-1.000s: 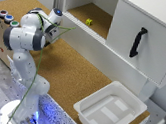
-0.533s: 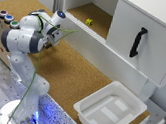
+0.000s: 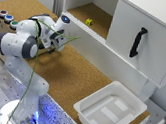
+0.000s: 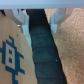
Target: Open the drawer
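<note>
The drawer [image 3: 104,54] is in the cardboard box at the exterior view's left, with a dark handle on its printed front; it is partly out. My gripper [image 3: 54,46] hangs over the cork surface at the exterior view's left, beside the cardboard box, closed on the drawer's handle. In the wrist view my gripper [image 4: 38,17] has its pale fingertips [image 4: 20,19] spread apart. A dark textured strip [image 4: 42,55] runs between them, with the printed cardboard [image 4: 11,55] on one side and cork on the other. The drawer appears in the wrist view.
A white plastic bin [image 3: 136,103] stands on the cork at the exterior view's lower right. The big white door [image 3: 154,57] with a black handle [image 3: 138,42] is at the exterior view's upper right. A small yellow-green object [image 3: 89,21] lies on the shelf. Coloured buttons [image 3: 8,18] top the cardboard box.
The wrist and gripper have shifted slightly, away from the cardboard box. The drawer has moved out with them.
</note>
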Controlling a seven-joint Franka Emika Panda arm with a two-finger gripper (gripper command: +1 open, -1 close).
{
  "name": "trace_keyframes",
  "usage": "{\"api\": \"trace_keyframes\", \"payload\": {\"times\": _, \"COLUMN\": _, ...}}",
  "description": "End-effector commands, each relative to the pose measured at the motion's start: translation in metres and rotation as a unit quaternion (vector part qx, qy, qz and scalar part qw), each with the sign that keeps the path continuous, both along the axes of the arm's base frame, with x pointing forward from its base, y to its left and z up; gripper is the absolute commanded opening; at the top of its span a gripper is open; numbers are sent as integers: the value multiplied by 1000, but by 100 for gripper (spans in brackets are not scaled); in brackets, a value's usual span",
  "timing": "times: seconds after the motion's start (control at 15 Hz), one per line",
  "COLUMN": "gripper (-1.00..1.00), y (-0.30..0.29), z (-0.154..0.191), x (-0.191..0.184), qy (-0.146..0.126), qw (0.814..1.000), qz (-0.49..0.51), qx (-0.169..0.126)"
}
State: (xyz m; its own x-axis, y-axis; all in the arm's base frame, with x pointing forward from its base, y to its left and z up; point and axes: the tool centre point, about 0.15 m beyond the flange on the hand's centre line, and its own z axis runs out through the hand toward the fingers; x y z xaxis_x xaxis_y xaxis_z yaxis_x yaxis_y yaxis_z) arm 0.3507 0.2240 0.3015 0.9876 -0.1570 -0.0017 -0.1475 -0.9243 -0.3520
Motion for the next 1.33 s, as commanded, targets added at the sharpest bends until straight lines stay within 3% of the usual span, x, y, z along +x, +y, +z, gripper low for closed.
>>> {"api": "trace_keyframes", "payload": {"times": 0.0, "gripper": -100, "y": -65, "z": -51, "x": 51, "qy": 36, "qw": 999, "qz": -17, "qx": 8}}
{"api": "trace_keyframes", "payload": {"times": 0.8, "gripper": -100, "y": -133, "z": -65, "x": 63, "qy": 53, "qw": 997, "qz": -55, "qx": -14}}
{"api": "trace_keyframes", "payload": {"times": 0.87, "gripper": 100, "y": -133, "z": -65, "x": 62, "qy": 51, "qw": 997, "qz": -54, "qx": -17}}
{"api": "trace_keyframes", "payload": {"times": 1.27, "gripper": 100, "y": -139, "z": -60, "x": 58, "qy": 44, "qw": 997, "qz": -60, "qx": -20}}
